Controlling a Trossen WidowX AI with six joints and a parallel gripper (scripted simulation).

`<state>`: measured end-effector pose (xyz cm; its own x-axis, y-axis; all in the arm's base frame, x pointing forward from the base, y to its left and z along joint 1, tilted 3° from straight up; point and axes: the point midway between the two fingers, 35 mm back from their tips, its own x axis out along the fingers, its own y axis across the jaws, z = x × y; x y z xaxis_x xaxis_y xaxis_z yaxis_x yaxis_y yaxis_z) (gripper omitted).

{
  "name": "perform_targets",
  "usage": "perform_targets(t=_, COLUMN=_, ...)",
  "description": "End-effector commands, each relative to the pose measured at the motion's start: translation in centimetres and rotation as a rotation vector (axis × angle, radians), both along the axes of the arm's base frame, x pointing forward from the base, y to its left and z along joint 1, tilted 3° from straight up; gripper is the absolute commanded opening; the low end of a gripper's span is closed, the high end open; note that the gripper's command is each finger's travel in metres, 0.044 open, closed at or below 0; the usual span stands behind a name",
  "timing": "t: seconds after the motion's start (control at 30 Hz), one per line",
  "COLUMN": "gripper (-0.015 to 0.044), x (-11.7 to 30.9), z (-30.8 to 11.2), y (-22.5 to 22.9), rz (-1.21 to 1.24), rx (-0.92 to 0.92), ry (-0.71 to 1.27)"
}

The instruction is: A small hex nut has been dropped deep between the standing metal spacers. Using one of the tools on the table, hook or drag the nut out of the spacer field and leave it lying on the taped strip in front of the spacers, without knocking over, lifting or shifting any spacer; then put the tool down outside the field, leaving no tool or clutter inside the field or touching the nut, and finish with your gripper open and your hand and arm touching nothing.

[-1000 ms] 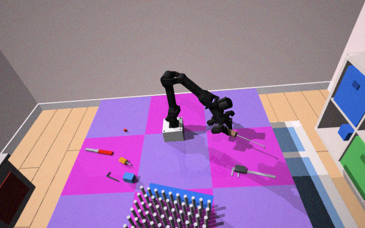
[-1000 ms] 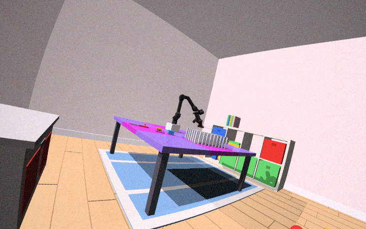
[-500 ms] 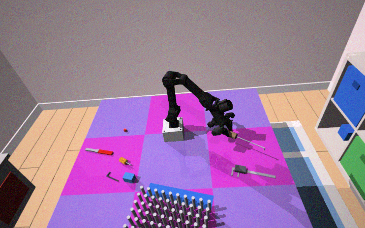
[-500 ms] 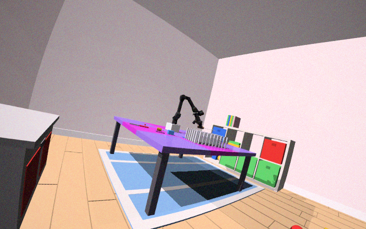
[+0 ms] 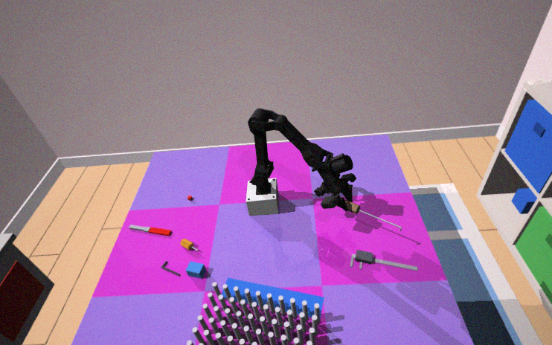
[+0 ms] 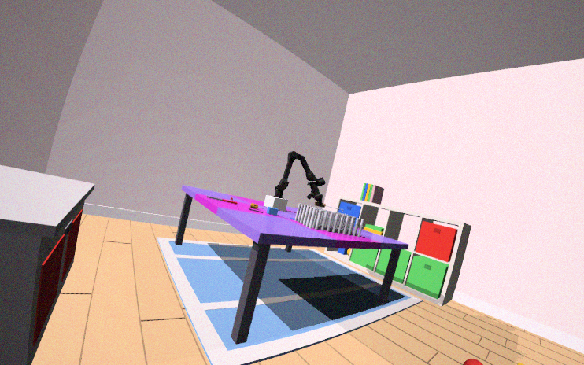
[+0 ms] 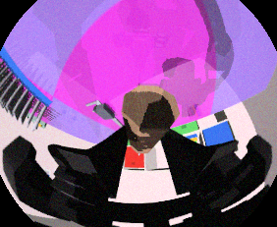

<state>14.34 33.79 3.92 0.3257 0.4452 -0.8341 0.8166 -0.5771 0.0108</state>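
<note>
My gripper (image 5: 347, 204) (image 7: 143, 128) is shut on the brown handle of a hook tool (image 5: 353, 207) (image 7: 146, 109). It holds the tool above the right side of the table, away from the spacers. The tool's thin rod points right and slightly down in the top view, with a small bent tip; its shadow lies apart from it. The metal spacers (image 5: 293, 305) (image 6: 326, 219) (image 7: 17, 89) stand upright in rows at the front. The blue taped strip (image 5: 274, 290) (image 7: 24, 78) runs along their side nearest the arm base. I cannot make out the hex nut in any view.
A grey caliper (image 5: 364, 256) (image 7: 105, 111) lies in front of the held tool. A red-handled tool (image 5: 158, 231), a yellow screwdriver (image 5: 187, 244), a black hex key (image 5: 171, 268) and a blue block (image 5: 195, 270) are on the left. A small red ball (image 5: 190, 198) lies behind them.
</note>
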Motion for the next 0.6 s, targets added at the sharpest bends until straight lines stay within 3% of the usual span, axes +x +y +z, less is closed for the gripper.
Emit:
perform_targets(t=0.0, gripper=0.0000, x=0.0, z=-0.6, y=0.0, rz=0.004, rx=-0.004, ry=0.002)
perform_targets(t=0.57, gripper=0.0000, x=0.0, z=-2.1, y=0.0, rz=0.004, rx=-0.004, ry=0.002)
